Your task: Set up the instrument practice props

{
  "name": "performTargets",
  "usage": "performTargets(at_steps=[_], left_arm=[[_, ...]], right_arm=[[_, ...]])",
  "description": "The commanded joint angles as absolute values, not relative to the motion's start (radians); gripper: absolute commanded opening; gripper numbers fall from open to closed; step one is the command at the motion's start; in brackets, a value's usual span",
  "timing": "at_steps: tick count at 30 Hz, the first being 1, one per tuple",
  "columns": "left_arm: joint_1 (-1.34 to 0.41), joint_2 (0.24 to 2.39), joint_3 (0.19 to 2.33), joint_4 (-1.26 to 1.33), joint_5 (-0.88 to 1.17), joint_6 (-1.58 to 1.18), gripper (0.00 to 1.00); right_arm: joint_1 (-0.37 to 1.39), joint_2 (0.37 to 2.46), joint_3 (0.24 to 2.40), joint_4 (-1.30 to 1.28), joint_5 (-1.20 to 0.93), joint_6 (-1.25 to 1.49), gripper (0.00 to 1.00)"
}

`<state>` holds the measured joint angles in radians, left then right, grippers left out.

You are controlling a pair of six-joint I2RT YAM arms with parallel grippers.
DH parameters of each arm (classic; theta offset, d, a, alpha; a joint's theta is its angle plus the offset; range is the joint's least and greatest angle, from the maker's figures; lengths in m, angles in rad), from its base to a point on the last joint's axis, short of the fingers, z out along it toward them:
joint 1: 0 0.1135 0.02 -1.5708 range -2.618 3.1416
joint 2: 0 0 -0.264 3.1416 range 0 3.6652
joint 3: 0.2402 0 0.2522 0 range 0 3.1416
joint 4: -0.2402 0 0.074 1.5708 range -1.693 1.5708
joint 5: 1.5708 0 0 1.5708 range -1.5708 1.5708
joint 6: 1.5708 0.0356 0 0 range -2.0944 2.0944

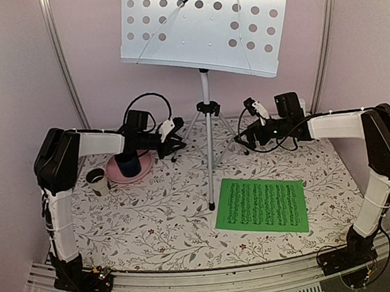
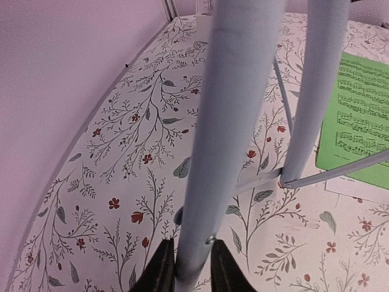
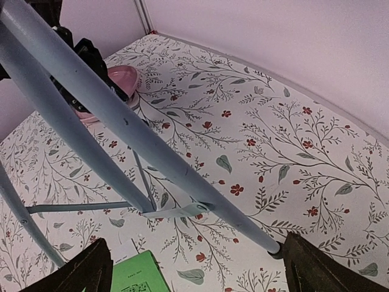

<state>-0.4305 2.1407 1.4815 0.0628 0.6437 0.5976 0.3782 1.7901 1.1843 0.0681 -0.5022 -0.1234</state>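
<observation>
Green sheet (image 1: pixel 259 205) flat on table (image 1: pixel 154 226), music stand (image 1: pixel 205 90) upright but bare
Setup looks partly done: left fingers (image 2: pixel 161 274) pinch a rear leg, right fingers (image 3: pixel 85 271) are spread near another leg's foot. The sheet, and what may be a metronome partly hidden behind the right gripper, remain to be placed.

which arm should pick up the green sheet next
Right. The green sheet lies on that side, and the right gripper is open. The left gripper is shut on a leg of the music stand, probably steadying it.
</observation>
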Motion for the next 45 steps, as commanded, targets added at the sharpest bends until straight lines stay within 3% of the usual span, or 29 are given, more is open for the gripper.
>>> performTargets(at_steps=[1, 6, 14, 20, 27, 33, 45], left_arm=[[-0.421, 2.078, 1.399, 0.054, 0.643, 0.617, 0.15], [-0.41, 2.021, 1.344, 0.051, 0.59, 0.63, 0.03], [-0.384, 1.905, 1.227, 0.09, 0.554, 0.633, 0.0], [-0.371, 1.881, 1.196, 0.088, 0.549, 0.646, 0.0], [-0.371, 1.879, 1.189, 0.123, 0.558, 0.609, 0.05], [-0.371, 1.868, 1.155, 0.179, 0.572, 0.573, 0.13], [-0.374, 1.824, 1.096, 0.216, 0.59, 0.538, 0.14]], right_arm=[[0.371, 1.762, 1.191, 0.081, -0.558, -0.099, 0.99], [0.401, 1.735, 1.123, 0.15, -0.631, -0.033, 0.95], [0.535, 1.7, 1.002, 0.23, -0.692, 0.051, 0.88], [0.637, 1.675, 0.933, 0.286, -0.706, 0.095, 0.84], [0.708, 1.737, 0.926, 0.331, -0.711, 0.125, 0.7], [0.751, 1.816, 0.972, 0.358, -0.705, 0.159, 0.65], [0.808, 1.858, 1.001, 0.38, -0.686, 0.179, 0.61]])
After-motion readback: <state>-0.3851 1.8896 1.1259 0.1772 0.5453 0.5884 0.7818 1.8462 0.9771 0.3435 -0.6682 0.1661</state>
